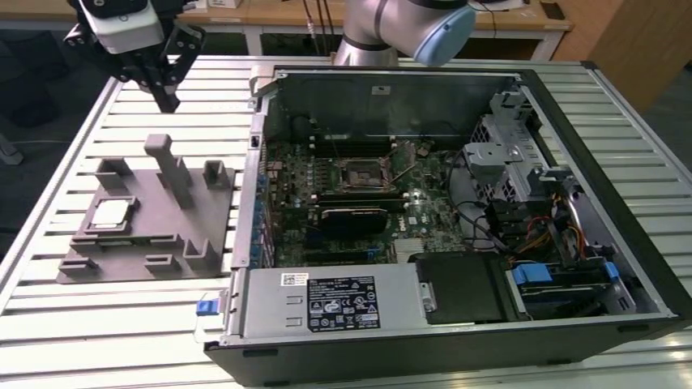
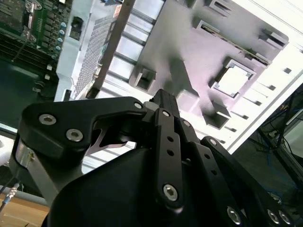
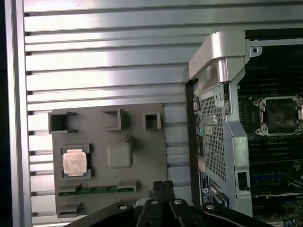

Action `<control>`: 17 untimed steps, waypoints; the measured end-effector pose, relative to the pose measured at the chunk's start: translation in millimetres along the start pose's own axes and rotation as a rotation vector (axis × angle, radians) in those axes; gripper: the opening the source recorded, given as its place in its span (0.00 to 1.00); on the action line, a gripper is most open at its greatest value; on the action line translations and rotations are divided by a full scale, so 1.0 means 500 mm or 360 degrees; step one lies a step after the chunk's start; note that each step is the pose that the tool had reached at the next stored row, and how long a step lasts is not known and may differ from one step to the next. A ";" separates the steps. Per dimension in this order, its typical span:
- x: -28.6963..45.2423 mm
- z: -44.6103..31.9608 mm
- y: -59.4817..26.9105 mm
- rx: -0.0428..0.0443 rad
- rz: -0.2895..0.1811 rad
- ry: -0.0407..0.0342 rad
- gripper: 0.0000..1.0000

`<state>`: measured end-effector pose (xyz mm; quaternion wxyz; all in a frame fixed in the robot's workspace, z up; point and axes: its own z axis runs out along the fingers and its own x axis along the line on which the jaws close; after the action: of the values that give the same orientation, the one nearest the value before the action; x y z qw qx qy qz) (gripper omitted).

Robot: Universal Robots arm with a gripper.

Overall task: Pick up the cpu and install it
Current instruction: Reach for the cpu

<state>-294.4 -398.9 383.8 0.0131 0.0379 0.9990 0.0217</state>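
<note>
Black gripper (image 2: 163,97) linkage blocks much of the second wrist view. The robot arm (image 1: 400,28) is cut off by the top edge of the exterior view, and so is the top of the white gripper body. The near corner of the computer case (image 1: 605,243) runs off the bottom edge. Small parts on the motherboard (image 1: 324,174) are too fine to make out.

At the upper left of the exterior view the gripper (image 1: 168,104) hangs in the air with its fingers pressed together to a point and nothing between them. It touches nothing. In the first wrist view the two tips (image 3: 162,184) also meet.

The cpu (image 1: 112,212) is a flat square with a pale silver metal top. It lies in a square recess of the grey plastic fixture (image 1: 151,243) at the exterior view's left, well apart from the gripper. It shows in both wrist views (image 3: 75,161) (image 2: 234,80).

The fixture is matte with blocky posts and pockets, and a thin green circuit-board strip (image 3: 97,190) sits in a slot near the cpu.

The table (image 1: 108,340) is slatted, ribbed aluminium. The case lies open on its side, with sheet-metal walls and a perforated panel. The cpu socket (image 1: 360,173) is a dark square in a metal frame on the green motherboard, with no chip in it — also seen in the first wrist view (image 3: 279,115).
</note>
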 end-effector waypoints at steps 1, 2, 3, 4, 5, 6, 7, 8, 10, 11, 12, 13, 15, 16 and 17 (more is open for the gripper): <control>0.006 0.000 0.000 0.0000 0.0000 0.0000 0.11; 0.012 0.001 -0.001 0.0000 0.0000 0.0000 0.11; 0.017 0.001 -0.001 0.0000 0.0000 0.0000 0.11; 0.022 0.002 -0.002 0.0000 0.0000 0.0000 0.11; 0.027 0.003 -0.002 0.0000 0.0000 0.0000 0.11; 0.031 0.004 -0.002 0.0000 0.0000 0.0000 0.11; 0.036 0.005 -0.003 0.0000 0.0000 0.0000 0.11; 0.040 0.006 -0.003 0.0000 0.0000 0.0000 0.11; 0.050 0.009 -0.004 0.0000 0.0000 0.0000 0.11; 0.055 0.011 -0.004 0.0000 0.0000 0.0000 0.11; 0.060 0.012 -0.005 0.0000 0.0000 0.0000 0.11; 0.064 0.014 -0.005 0.0000 0.0000 0.0000 0.11; 0.073 0.018 -0.006 0.0000 0.0000 0.0000 0.11; 0.077 0.020 -0.006 0.0000 0.0000 0.0000 0.11; 0.081 0.022 -0.007 0.0001 0.0000 0.0000 0.11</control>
<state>-334.6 -398.8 371.6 0.0130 0.0379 0.9990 0.0216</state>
